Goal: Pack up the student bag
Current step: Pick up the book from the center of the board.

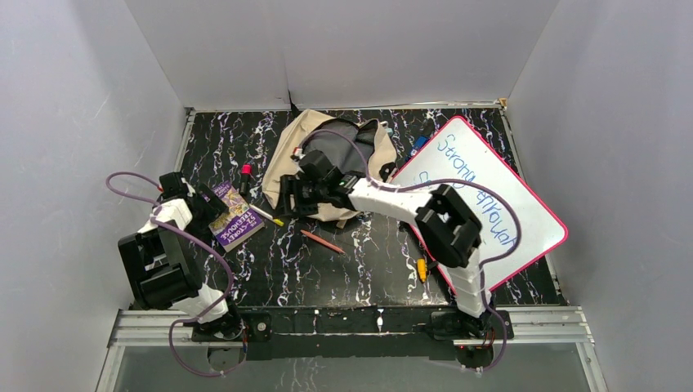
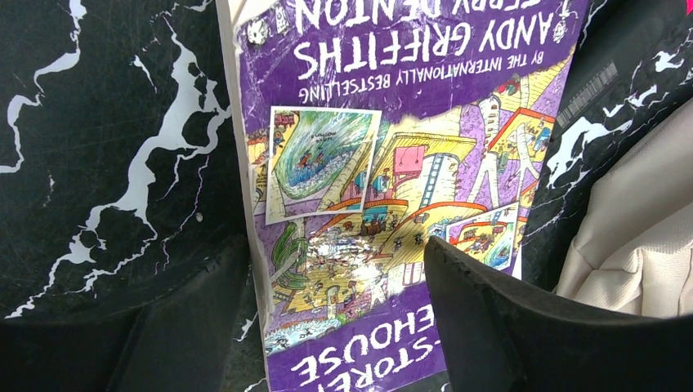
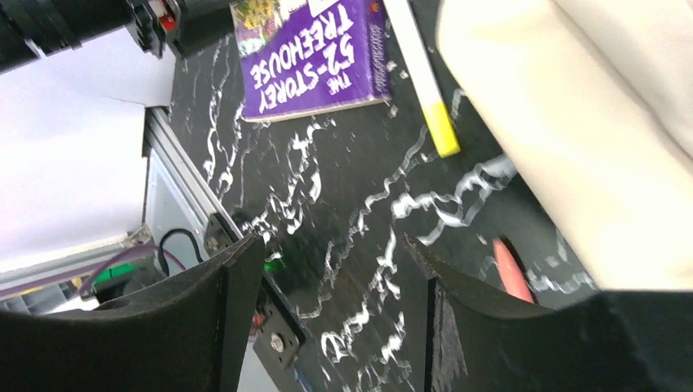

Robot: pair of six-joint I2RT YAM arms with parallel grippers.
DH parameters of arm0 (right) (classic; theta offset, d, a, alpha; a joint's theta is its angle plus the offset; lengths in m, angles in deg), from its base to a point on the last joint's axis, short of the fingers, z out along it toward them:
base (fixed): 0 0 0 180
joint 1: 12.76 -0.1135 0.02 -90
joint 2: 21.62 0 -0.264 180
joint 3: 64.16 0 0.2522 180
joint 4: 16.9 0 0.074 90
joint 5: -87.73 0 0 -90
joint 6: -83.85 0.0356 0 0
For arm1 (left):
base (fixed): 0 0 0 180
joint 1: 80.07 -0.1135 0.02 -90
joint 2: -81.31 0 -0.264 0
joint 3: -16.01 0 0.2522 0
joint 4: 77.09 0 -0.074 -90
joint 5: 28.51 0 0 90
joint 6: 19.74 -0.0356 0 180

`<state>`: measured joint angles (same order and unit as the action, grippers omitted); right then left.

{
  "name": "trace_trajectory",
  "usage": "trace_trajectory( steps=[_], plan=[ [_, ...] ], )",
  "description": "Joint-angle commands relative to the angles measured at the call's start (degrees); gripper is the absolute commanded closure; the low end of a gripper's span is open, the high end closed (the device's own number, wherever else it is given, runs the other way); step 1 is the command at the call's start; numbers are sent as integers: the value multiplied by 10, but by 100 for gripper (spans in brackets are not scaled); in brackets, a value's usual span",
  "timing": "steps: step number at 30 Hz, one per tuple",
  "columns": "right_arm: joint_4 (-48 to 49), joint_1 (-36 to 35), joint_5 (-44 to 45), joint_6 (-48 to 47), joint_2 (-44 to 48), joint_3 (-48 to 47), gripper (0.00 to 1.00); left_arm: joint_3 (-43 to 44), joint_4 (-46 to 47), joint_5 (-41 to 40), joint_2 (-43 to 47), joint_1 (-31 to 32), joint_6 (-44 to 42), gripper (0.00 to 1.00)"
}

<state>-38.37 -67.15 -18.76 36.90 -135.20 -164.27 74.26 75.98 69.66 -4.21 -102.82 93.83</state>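
Observation:
The beige student bag lies open at the back centre, its grey lining showing. My right gripper is open and empty, above the table at the bag's front left edge; the bag fills the right of the right wrist view. My left gripper is open, low over a purple "Treehouse" book. In the left wrist view one finger sits left of the book and the other is over its right part. The jaws do not hold the book.
A pink-framed whiteboard lies at the right, partly on the bag's edge. A white pen with a yellow tip, a red pencil, a red-capped marker and a small orange item lie on the black marbled table. White walls surround the table.

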Motion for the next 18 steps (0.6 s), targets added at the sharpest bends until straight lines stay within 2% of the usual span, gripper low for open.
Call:
trace_trajectory(
  steps=[1, 4, 12, 18],
  plan=[
    [43, -32, 8, 36, -77, -101, 32, 7, -61, -11, -7, -4, 7, 23],
    [30, -44, 16, 37, -123, -145, 32, 18, -62, -15, -1, -6, 15, 21],
    [19, -49, 52, 33, -181, -191, 31, 36, -70, -36, 1, -18, 24, 20],
    [16, -49, 79, 24, -208, -217, 25, 48, -62, -21, -29, -19, 23, 21]
  ],
)
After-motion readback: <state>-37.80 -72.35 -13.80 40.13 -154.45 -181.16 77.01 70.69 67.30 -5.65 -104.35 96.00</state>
